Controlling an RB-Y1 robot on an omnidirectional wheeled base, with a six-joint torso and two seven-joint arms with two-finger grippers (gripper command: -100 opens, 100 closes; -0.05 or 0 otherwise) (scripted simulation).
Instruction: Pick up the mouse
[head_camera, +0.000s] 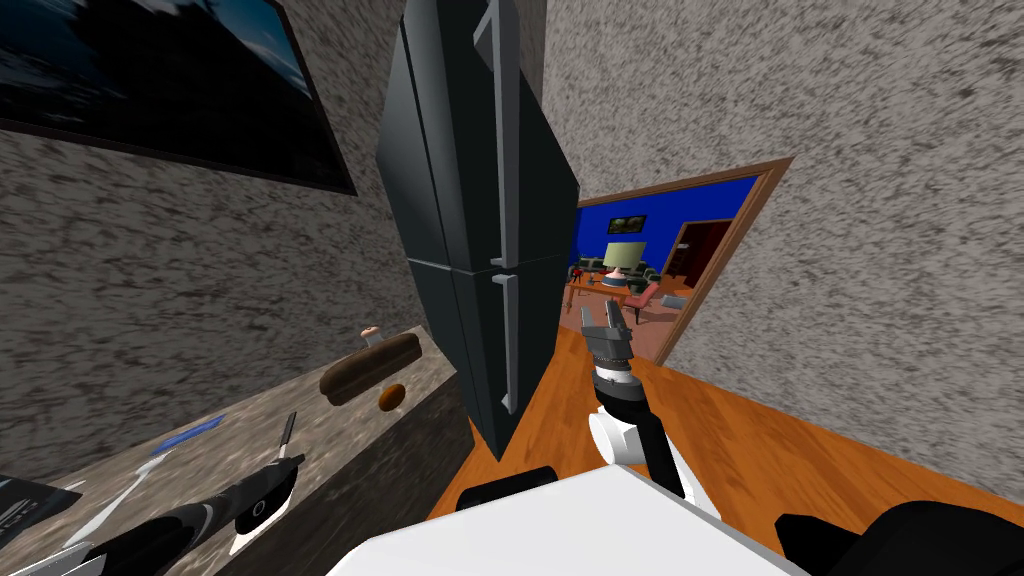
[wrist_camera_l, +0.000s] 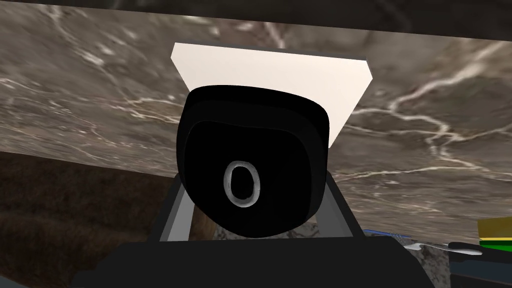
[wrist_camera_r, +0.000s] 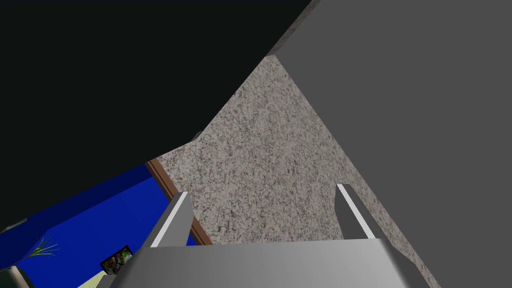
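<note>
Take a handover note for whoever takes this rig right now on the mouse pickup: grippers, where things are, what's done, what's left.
Left gripper: shut on the black mouse, fingers against its sides, over the white pad on the marble counter.
Right gripper: open, holding nothing, raised beside the dark fridge.
Done: the grasp looks made.
Cannot tell: whether the mouse is off the pad.
Left: lift the mouse clear of the counter.
</note>
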